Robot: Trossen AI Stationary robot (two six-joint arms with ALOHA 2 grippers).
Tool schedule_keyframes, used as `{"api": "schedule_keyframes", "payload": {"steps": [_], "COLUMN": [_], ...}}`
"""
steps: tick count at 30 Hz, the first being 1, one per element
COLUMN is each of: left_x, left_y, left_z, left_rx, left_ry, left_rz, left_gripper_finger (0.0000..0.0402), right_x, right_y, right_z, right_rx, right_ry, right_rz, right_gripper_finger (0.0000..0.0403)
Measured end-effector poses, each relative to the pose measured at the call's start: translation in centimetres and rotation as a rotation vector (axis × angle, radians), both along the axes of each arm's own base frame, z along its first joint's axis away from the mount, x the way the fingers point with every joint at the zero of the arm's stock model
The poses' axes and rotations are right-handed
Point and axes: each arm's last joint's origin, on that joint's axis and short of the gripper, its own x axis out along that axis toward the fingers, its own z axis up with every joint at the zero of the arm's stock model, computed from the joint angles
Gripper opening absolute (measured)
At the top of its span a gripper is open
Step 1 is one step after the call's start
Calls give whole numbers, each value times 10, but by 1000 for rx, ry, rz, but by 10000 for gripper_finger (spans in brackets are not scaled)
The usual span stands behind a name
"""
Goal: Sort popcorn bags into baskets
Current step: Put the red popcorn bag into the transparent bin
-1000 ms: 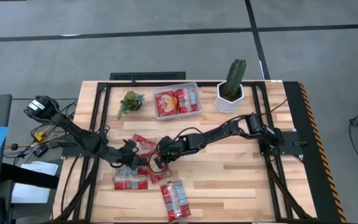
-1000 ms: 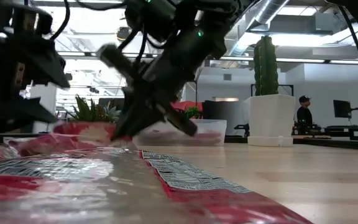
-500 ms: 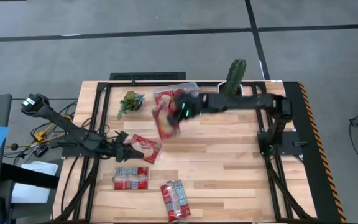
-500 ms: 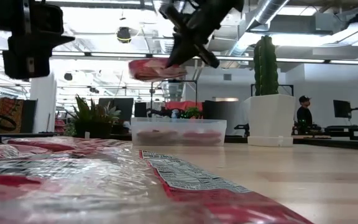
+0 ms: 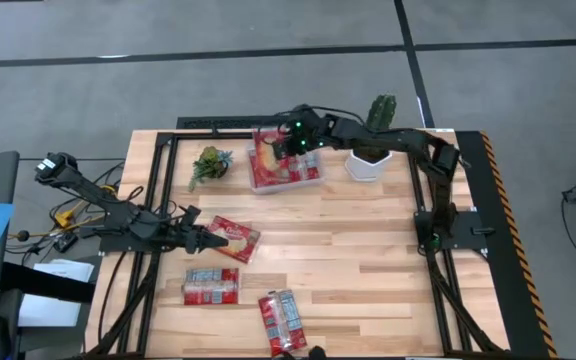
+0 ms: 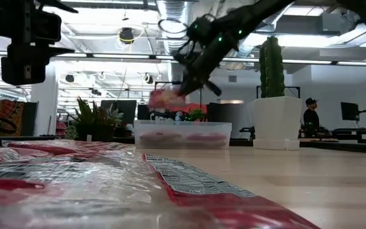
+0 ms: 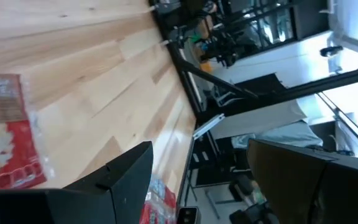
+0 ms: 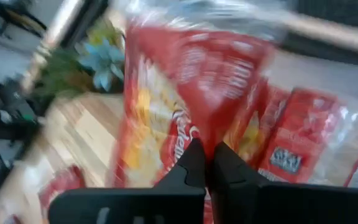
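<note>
My right gripper (image 5: 288, 147) is shut on a red popcorn bag (image 5: 267, 155) with a cream-yellow picture, above the left end of the clear plastic basket (image 5: 318, 168) at the table's far edge. The basket holds two more red bags (image 8: 291, 140). My left gripper (image 5: 201, 241) is open and hovers just left of a red bag (image 5: 234, 237) that lies flat on the table; that bag (image 7: 5, 137) also shows in the left wrist view. Two more bags (image 5: 211, 286) (image 5: 281, 322) lie flat nearer the table's near edge. My right gripper pinches the red bag between its two fingers (image 8: 194, 163) at a creased spot on the bag's face (image 8: 209, 127). The fingers slant down from above and from the table's right. The bag (image 6: 166, 98) is lifted clear and hangs tilted below the fingertips, over the basket (image 6: 183, 135).
A white hexagonal pot with a tall cactus (image 5: 371, 150) stands right of the basket. A small green plant (image 5: 209, 163) stands left of it. Bare wood fills the table's right half. A person (image 6: 310, 117) stands in the room far behind.
My right gripper has lifted one red bag from the cluster near the left gripper. It has carried the bag up and toward the table's far edge until it hangs over the basket. My left gripper has risen a little and stays open beside the remaining bag.
</note>
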Motion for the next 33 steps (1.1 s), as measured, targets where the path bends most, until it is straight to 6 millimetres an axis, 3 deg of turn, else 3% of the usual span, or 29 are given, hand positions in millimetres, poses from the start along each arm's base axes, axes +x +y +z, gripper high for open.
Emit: {"api": "schedule_keyframes", "payload": {"steps": [4,11,17,20,23,25,29,33], "left_x": [0,-1,-2,-5,-9,-12,-22,-27], "left_y": [0,1,2,3,5,7,13,18], "left_z": [-4,-7,-15,-26,-37,-44,-59,-64], "left_rx": [-2,14,42,80,129,149,167,192], "left_ry": [42,63,143,244,357,435,606,656], "left_rz": [3,12,20,26,27,30,81,166], "left_gripper_finger": [249,249,249,249,249,249,249,249], "right_x": [11,28,34,25,13,9,12,15], "right_y": [-2,-8,-13,-5,26,56,113,154], "right_z": [-24,-30,-17,8,50,63,60,61], "right_rx": [17,-7,11,-2,-58,-75,-145,-207], "right_ry": [33,27,14,29,22,52,185,217], "right_rz": [12,49,39,90,195,278,367,401], "right_gripper_finger": [26,121,210,223,218,210,193,178]}}
